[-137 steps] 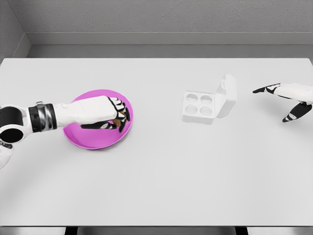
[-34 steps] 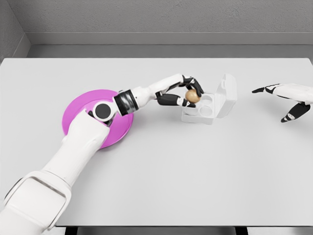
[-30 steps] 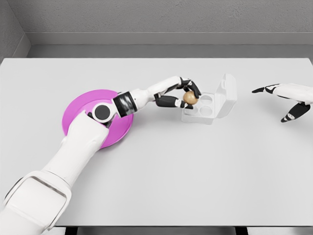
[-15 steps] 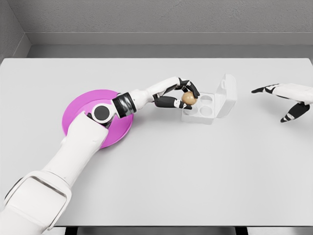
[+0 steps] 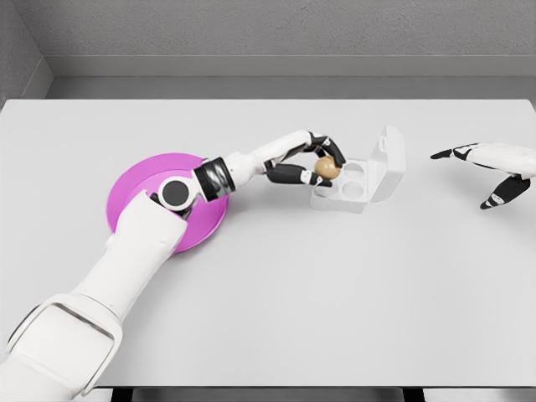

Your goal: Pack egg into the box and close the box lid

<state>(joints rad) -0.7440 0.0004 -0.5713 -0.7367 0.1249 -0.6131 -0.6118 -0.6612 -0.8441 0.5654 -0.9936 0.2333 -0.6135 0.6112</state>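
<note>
One brown egg [image 5: 327, 168] is all I have in hand at this moment: my left hand [image 5: 314, 159] is clamped on it, dark fingers [image 5: 333, 149] curled over the top and the thumb underneath. The egg sits at the far-left corner of the egg box [image 5: 342, 186], over the back-left cup; I cannot tell from my head camera whether it already touches the cup or hangs just above it. Four round cups show in the white tray, and the other three that I can see hold nothing. The box lid [image 5: 389, 163] stands open, tilted up and back on the right side of the tray.

My left arm reaches across from the lower left, its elbow joint lying over the magenta plate [image 5: 132, 188], which rests on the white table [image 5: 276, 301] well to the left of the box.

My right hand [image 5: 490, 163] is at the right edge of the view, well apart from the box, palm down with its fingers spread and relaxed, holding nothing, above the tabletop.
</note>
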